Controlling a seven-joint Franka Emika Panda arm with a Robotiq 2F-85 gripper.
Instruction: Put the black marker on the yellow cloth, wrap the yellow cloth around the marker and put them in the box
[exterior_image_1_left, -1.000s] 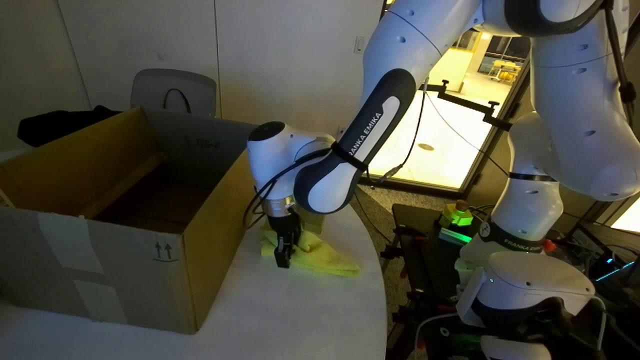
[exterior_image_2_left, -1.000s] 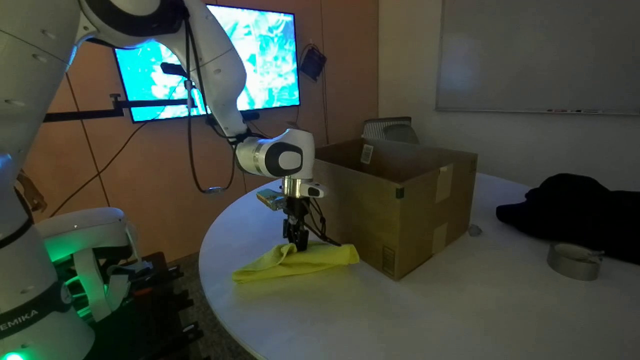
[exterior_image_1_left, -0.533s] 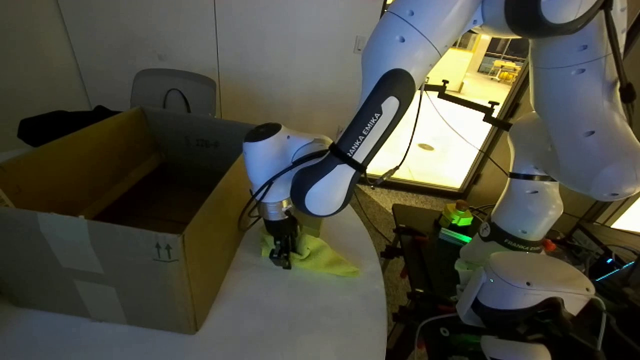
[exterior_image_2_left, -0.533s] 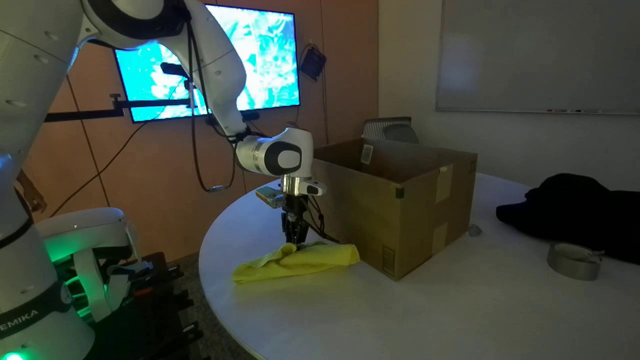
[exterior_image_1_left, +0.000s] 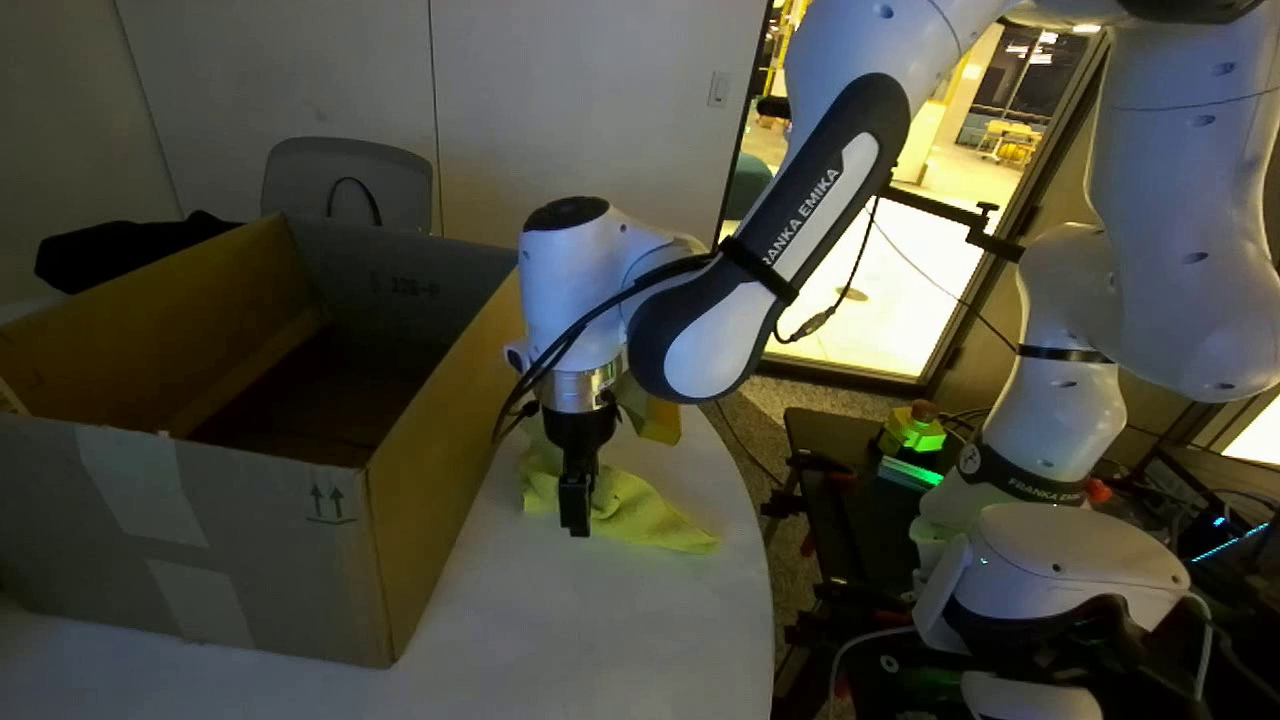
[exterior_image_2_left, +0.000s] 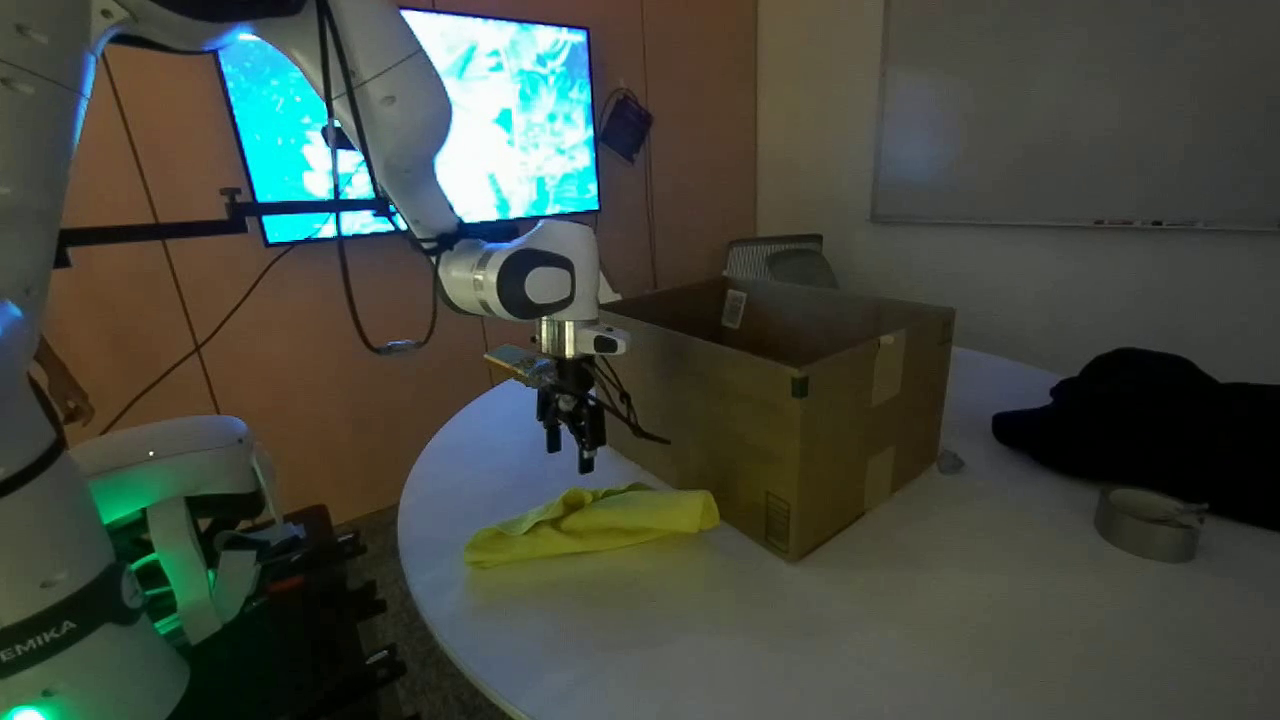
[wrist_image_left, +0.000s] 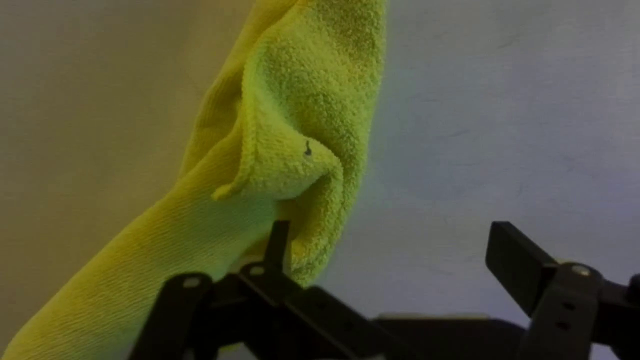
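Wrist view: empty jaws hang wide apart, one seen over the cloth (wrist_image_left: 320, 95), the other over the tabletop (wrist_image_left: 450, 150). A shallow pinch could catch a single layer and unroll the cloth, spilling the marker, out of sight and perhaps inside. Yellow, fuzzy and rumpled, one corner turned back, the cloth lies between the tabletop's curved edge and the box (exterior_image_2_left: 720, 420).

It's dim in here. On the orange-brown wall (exterior_image_2_left: 700, 170) a big screen (exterior_image_2_left: 520, 120) glows blue and white; the pale wall (exterior_image_2_left: 815, 140) meeting it carries a whiteboard (exterior_image_2_left: 1080, 110). A grey chair (exterior_image_1_left: 305, 185) shows beyond the white, round-edged table (exterior_image_2_left: 900, 630). A tall opening (exterior_image_1_left: 915, 340) shines bright yellow, grey carpet (exterior_image_1_left: 790, 400) at its foot, a light switch (exterior_image_1_left: 718, 88) on the white wall (exterior_image_1_left: 590, 110) beside it.
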